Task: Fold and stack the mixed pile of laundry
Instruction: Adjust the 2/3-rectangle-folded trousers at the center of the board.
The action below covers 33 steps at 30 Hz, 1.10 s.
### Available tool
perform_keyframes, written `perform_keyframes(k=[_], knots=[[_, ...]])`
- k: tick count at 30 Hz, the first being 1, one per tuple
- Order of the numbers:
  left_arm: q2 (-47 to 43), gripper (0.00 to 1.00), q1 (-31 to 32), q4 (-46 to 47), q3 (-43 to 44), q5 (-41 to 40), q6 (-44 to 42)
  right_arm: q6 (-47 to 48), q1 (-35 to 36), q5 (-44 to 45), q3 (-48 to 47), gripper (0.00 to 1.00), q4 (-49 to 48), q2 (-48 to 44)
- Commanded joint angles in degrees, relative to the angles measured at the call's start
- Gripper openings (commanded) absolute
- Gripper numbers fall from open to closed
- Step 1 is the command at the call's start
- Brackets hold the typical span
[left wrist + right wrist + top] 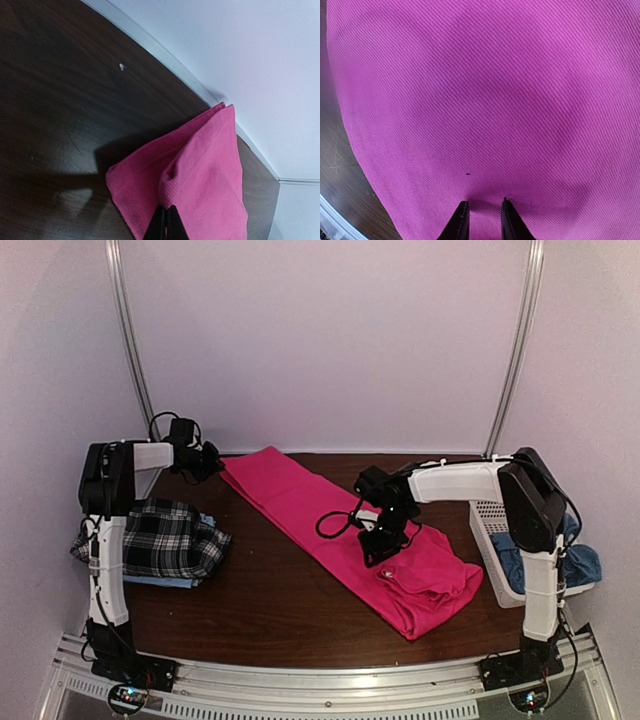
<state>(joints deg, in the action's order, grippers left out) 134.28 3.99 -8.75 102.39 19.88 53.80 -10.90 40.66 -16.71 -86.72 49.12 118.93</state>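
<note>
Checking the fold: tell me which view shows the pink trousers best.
Top external: the whole pink trousers lie diagonally across the table. Left wrist shows only the end pinched by the left gripper; right wrist, only close-up fabric at the right gripper.

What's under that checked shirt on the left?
A strip of light blue cloth shows under the near edge of the plaid shirt. The shirt covers the rest of it, so its shape and size cannot be seen.
</note>
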Motion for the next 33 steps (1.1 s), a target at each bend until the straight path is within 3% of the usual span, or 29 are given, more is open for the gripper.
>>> perform_keyframes(k=[1, 2, 4, 6, 9, 10, 13, 17, 19, 25, 30, 33], knots=[[3.1, 0.00, -1.5, 0.0, 2.0, -1.1, -3.1, -0.1, 0.1, 0.0, 2.3, 0.23, 1.9, -0.9], [3.5, 0.01, -1.6, -1.6, 3.0, -0.8, -4.5, 0.0, 0.2, 0.0, 2.5, 0.23, 1.9, -1.2], [3.7, 0.12, -1.7, -5.1, 5.1, 0.1, -9.2, 0.2, 0.2, -0.1, 2.9, 0.22, 2.0, -1.8], [0.9, 0.28, -1.4, -5.5, 4.7, -1.9, -15.0, 0.7, 0.2, -0.3, 3.4, 0.21, 1.7, -2.7], [0.5, 0.62, -1.1, -9.2, 9.0, -3.9, -23.9, 1.4, 0.2, -1.2, 4.3, 0.17, 1.5, -3.6], [2.0, 0.65, -0.8, -12.5, 12.8, -3.7, -28.5, 1.6, 0.2, -1.5, 4.4, 0.16, 1.6, -3.9], [7.1, 0.64, 0.7, -21.0, 23.6, -2.9, -35.4, 1.7, 0.1, -1.5, 4.4, 0.14, 1.3, -4.8], [8.2, 0.62, 4.0, -22.8, 23.9, -5.0, -39.7, 1.1, 0.1, -0.1, 2.1, 0.16, 0.4, -7.6], [9.7, 0.62, 6.1, -24.8, 25.0, -7.1, -41.9, 0.8, 0.0, 0.6, 0.2, 0.24, 0.7, -8.5], [13.3, 0.50, 9.5, -27.9, 25.9, -10.6, -44.7, -1.2, 0.0, 1.3, -3.9, 0.32, 2.7, -9.6], [14.1, 0.40, 10.3, -35.8, 26.0, -16.6, -47.4, -3.9, 0.0, 1.7, -1.9, 0.34, 4.7, -10.3], [11.0, 0.36, 8.8, -38.4, 20.2, -20.8, -46.4, -5.6, -0.2, 2.3, 1.0, 0.36, 4.8, -12.2]])
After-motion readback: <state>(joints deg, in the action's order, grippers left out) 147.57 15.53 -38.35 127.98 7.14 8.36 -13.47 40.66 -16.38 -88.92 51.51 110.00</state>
